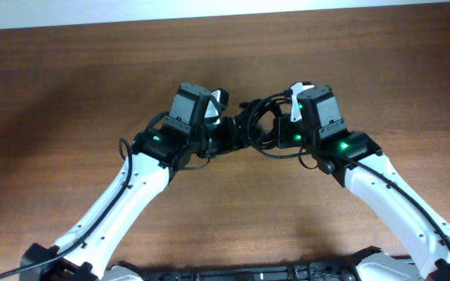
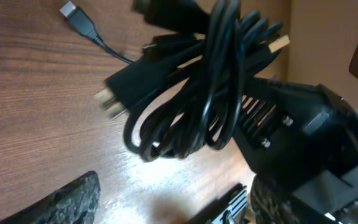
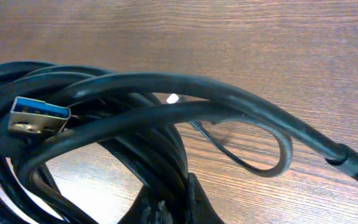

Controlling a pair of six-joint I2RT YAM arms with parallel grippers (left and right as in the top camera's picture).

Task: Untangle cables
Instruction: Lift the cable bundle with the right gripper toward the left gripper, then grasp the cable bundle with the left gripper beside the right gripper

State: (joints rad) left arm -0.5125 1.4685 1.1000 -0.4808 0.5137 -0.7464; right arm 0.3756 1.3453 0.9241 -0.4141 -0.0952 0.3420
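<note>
The cables are a knotted clump of black cords between my two grippers at the table's middle. My right gripper is shut on several strands of the clump; its jaws pinch them at the bottom of the right wrist view. A blue USB plug sticks out at the left there. In the left wrist view the clump hangs well above the table, held by the right gripper. My left gripper is open and empty, just short of the clump.
The brown wooden table lies under everything. A loose plug end rests on the wood at the far left of the clump. Two pale plug ends and a silver plug stick out of the bundle.
</note>
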